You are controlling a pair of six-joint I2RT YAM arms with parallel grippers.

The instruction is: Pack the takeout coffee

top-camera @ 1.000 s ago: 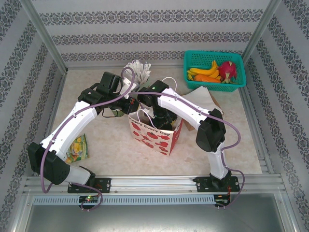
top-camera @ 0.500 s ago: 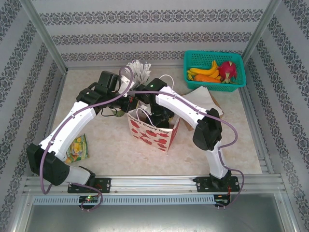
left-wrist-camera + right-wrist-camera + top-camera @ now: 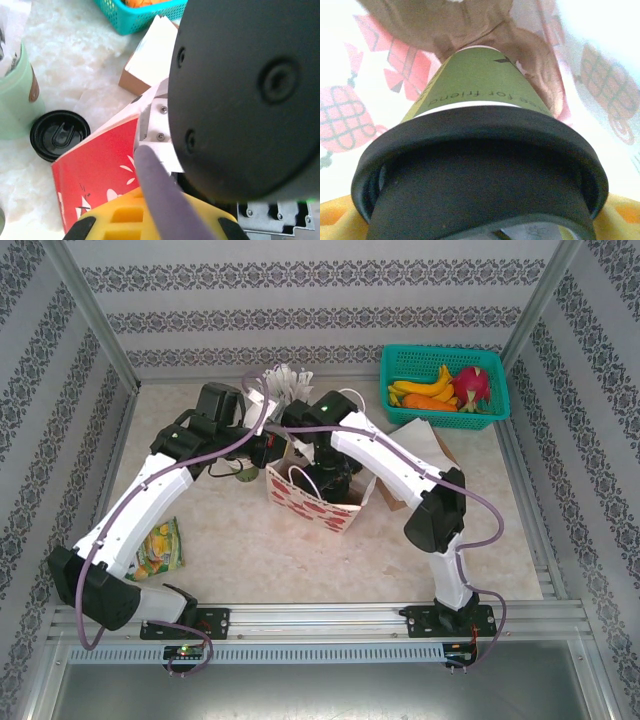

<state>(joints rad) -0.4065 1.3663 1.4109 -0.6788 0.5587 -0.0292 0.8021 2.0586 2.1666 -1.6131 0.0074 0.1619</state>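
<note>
The takeout coffee [image 3: 482,82], a paper cup with a green band and a black lid [image 3: 480,165], sits close under the right wrist camera, inside the red-and-white paper bag [image 3: 318,506]. My right gripper [image 3: 335,472] reaches down into the bag's open top and is shut on the cup, with the bag's brown bottom beyond it. My left gripper [image 3: 262,448] is shut at the bag's left rim. Its fingers are hidden, so I cannot tell whether it pinches the paper. The bag's red side [image 3: 95,165] shows in the left wrist view behind the right arm's black joint.
A loose black lid [image 3: 59,135] lies by a mint-green cup [image 3: 15,95] holding white sticks [image 3: 285,383], left of the bag. A teal fruit basket [image 3: 400,352] stands back right, a flat box [image 3: 425,435] in front of it. A snack packet [image 3: 160,545] lies front left.
Both arms and the bag have shifted toward the back of the table. The right wrist sits higher in the bag's opening. Neither gripper has changed its opening.
</note>
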